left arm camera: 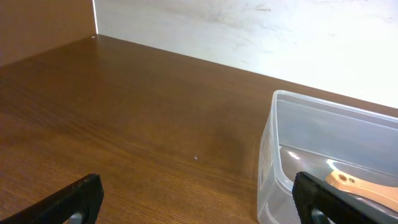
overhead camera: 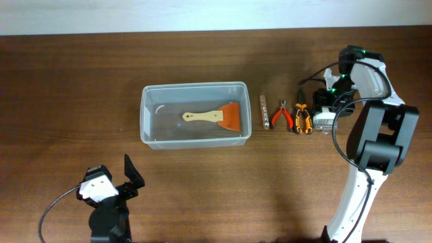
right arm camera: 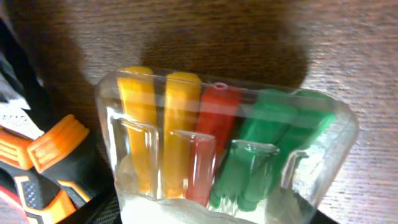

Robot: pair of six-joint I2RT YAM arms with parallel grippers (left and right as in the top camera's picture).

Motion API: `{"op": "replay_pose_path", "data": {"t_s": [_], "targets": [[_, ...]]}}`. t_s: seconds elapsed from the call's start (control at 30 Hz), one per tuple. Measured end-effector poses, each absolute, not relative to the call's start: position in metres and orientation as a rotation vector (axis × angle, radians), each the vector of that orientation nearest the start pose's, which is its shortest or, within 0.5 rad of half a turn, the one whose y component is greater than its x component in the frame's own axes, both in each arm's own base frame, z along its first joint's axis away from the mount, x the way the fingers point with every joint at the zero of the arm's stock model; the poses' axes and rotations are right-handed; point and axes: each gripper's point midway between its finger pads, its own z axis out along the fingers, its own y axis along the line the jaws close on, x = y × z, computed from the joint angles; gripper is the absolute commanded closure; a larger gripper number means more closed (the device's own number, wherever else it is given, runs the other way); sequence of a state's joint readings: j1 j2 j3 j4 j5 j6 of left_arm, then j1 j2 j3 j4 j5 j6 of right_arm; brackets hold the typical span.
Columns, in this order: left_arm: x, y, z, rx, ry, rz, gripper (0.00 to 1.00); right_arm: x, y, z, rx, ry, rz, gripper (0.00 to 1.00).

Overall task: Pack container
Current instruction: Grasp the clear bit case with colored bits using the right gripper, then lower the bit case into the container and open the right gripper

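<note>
The clear plastic container (overhead camera: 145, 115) stands at the table's middle with a wooden-handled orange scraper (overhead camera: 214, 116) inside; it also shows in the left wrist view (left arm camera: 273, 168). My left gripper (overhead camera: 128, 177) (left arm camera: 199, 199) is open and empty, near the table's front left, short of the container. My right gripper (overhead camera: 329, 108) (right arm camera: 211, 214) is down at a small clear box of yellow, red and green bits (overhead camera: 324, 119) (right arm camera: 224, 137), with its fingers against the box's two sides.
Right of the container lie a strip of bits (overhead camera: 265, 111), red-handled pliers (overhead camera: 282, 115) and orange-and-black pliers (overhead camera: 302, 119) (right arm camera: 43, 155), the last right beside the small box. A pale wall (left arm camera: 249, 31) runs along the table's far edge.
</note>
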State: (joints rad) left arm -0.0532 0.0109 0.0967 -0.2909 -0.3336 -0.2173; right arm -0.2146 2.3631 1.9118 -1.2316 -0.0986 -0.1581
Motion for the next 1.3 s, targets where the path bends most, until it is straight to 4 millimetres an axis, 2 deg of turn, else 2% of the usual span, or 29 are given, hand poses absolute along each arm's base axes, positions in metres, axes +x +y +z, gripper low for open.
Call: {"op": "replay_pose_path", "data": {"t_s": [0.17, 0.33, 0.53, 0.6, 0.67, 0.8, 0.83, 0.97, 1.07, 1.17, 1.3], "targets": [[0.229, 0.044, 0.149, -0.382, 1.724, 0.100, 0.01, 0.421, -0.075, 0.003, 0.102, 3.223, 0.188, 0.55], [0.229, 0.044, 0.149, -0.382, 1.724, 0.100, 0.01, 0.421, -0.075, 0.004, 0.103, 3.224, 0.188, 0.55], [0.229, 0.044, 0.149, -0.382, 1.724, 0.100, 0.01, 0.414, -0.073, 0.013, 0.108, 3.271, 0.207, 0.62], [0.229, 0.044, 0.149, -0.382, 1.724, 0.100, 0.01, 0.417, -0.073, 0.023, 0.108, 3.275, 0.210, 0.64], [0.229, 0.044, 0.149, -0.382, 1.724, 0.100, 0.01, 0.425, -0.073, 0.041, 0.108, 3.256, 0.215, 0.66], [0.229, 0.044, 0.149, -0.382, 1.723, 0.100, 0.01, 0.443, -0.063, 0.101, 0.088, 3.161, 0.257, 0.68], [0.229, 0.044, 0.149, -0.382, 1.724, 0.100, 0.01, 0.447, -0.056, 0.120, 0.073, 3.125, 0.278, 0.72], [0.229, 0.044, 0.149, -0.382, 1.724, 0.100, 0.01, 0.468, -0.020, 0.174, -0.020, 2.960, 0.351, 0.73], [0.229, 0.044, 0.149, -0.382, 1.724, 0.100, 0.01, 0.473, 0.031, 0.202, -0.171, 2.871, 0.412, 0.73], [0.229, 0.044, 0.149, -0.382, 1.724, 0.100, 0.01, 0.468, 0.090, 0.212, -0.388, 2.823, 0.456, 0.74], [0.229, 0.044, 0.149, -0.382, 1.724, 0.100, 0.01, 0.444, 0.178, 0.212, -0.798, 2.740, 0.472, 0.78]]}}
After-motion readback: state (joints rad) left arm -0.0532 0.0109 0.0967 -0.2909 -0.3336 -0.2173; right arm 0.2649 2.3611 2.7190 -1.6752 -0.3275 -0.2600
